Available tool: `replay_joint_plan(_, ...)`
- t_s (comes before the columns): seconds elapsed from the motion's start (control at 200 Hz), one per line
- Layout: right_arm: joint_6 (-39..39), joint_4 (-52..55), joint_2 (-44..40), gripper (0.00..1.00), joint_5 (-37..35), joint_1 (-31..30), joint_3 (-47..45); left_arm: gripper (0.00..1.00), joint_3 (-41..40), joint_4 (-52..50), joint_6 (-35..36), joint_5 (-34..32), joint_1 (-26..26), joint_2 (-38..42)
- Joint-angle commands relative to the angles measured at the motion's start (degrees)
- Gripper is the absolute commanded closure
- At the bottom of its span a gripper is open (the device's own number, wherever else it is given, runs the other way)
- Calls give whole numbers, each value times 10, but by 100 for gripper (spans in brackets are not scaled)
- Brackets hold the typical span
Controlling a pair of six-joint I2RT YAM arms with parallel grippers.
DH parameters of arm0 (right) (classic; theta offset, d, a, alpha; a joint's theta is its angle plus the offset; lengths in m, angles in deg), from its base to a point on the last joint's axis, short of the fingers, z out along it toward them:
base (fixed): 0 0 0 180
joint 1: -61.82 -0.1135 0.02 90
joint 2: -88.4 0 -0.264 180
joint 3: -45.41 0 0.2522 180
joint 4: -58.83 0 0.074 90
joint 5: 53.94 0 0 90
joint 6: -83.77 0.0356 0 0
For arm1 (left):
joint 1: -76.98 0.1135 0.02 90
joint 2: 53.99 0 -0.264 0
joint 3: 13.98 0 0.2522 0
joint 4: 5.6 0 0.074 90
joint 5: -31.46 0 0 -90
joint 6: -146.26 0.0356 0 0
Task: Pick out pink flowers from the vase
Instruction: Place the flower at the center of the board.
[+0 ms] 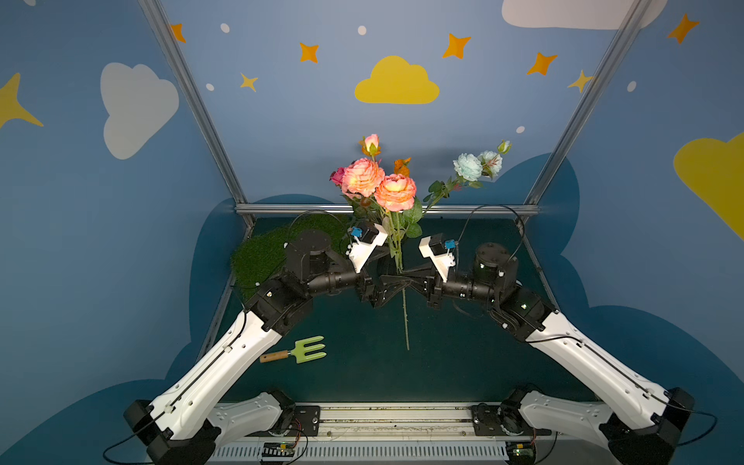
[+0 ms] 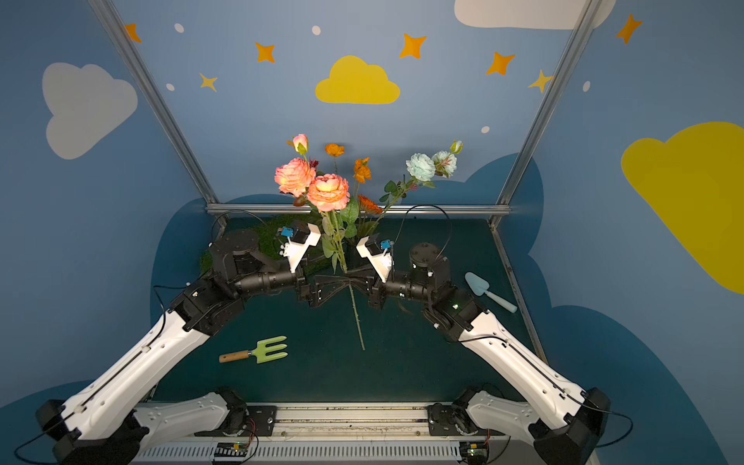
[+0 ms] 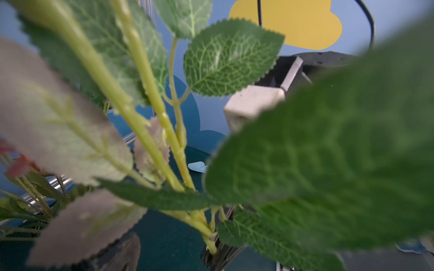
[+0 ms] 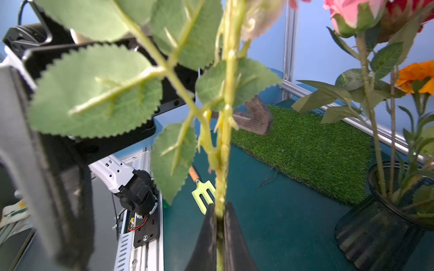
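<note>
Peach-pink flower stem [image 4: 223, 150] is clear of the vase [image 4: 385, 225], pinched upright in the right gripper [image 4: 219, 218], while the left gripper [image 1: 376, 288] stands spread wide alongside, apparently a hand-over so the right can set it down.

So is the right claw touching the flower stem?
Touching. The right wrist view shows the right gripper shut on the stem of the peach-pink flowers, its dark fingers pressed against both sides.
</note>
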Motion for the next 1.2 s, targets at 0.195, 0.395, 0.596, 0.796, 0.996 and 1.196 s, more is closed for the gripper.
replay_joint_plan(0.195,-16,96,-50,100,-243,-17,26,0,-37,-24,54,-140,0,39)
replay_joint_plan(0.395,-20,122,-128,100,-331,-17,0,0,-45,-27,69,-168,1,44)
replay_joint_plan(0.596,-21,223,-173,100,-442,-17,21,0,-49,-32,77,-180,-1,46)
replay_joint_plan(0.796,4,333,-169,100,-553,2,71,0,-55,-36,103,-189,0,61)
replay_joint_plan(0.996,45,412,-126,100,-599,34,115,0,-54,-55,113,-178,1,60)
replay_joint_plan(1.196,98,441,-125,100,-627,99,114,0,-76,-45,112,-174,0,63)
